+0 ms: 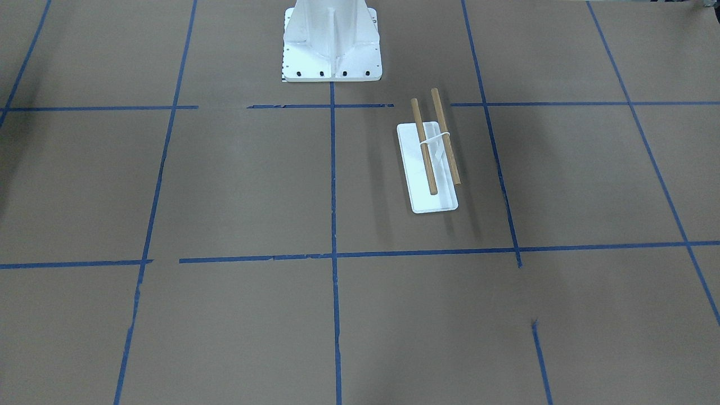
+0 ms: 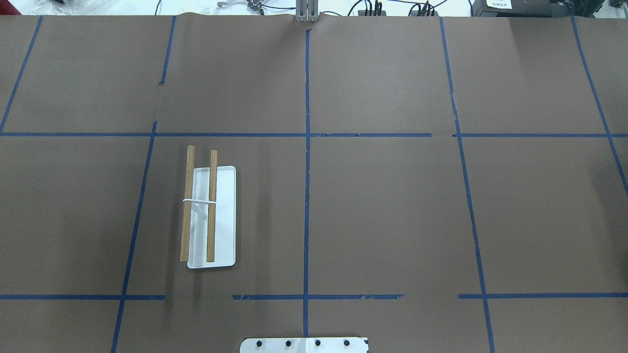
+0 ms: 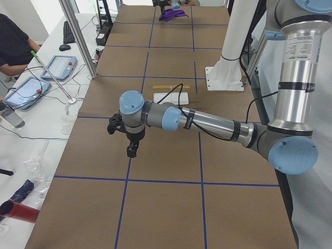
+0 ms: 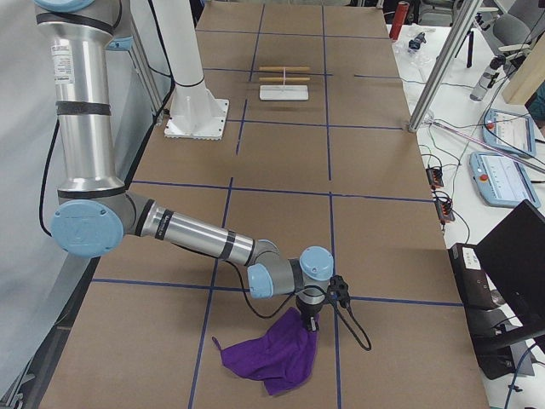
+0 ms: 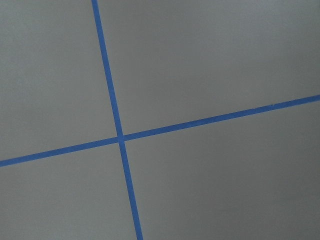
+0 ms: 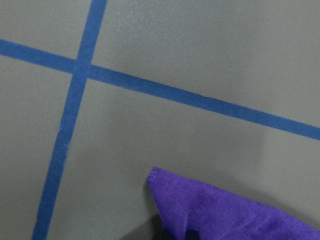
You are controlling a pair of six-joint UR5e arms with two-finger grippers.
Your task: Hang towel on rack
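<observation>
The rack point(image 1: 436, 202) is a white tray base with two wooden rods point(image 1: 423, 147) on a white bracket, and both rods are bare. It also shows in the overhead view point(image 2: 225, 220). The purple towel point(image 4: 272, 356) lies crumpled on the table at the robot's far right end. One corner of it shows in the right wrist view point(image 6: 235, 212). My right gripper point(image 4: 310, 322) points down at the towel's edge; I cannot tell whether it is open or shut. My left gripper point(image 3: 132, 151) hangs above bare table at the far left end; its state is also unclear.
The white robot pedestal point(image 1: 332, 45) stands at the table's middle near the robot. Brown paper with blue tape lines point(image 5: 120, 137) covers the table. Operator desks with tablets point(image 3: 58, 66) and a metal post point(image 4: 443, 64) stand along the table's long side opposite the robot.
</observation>
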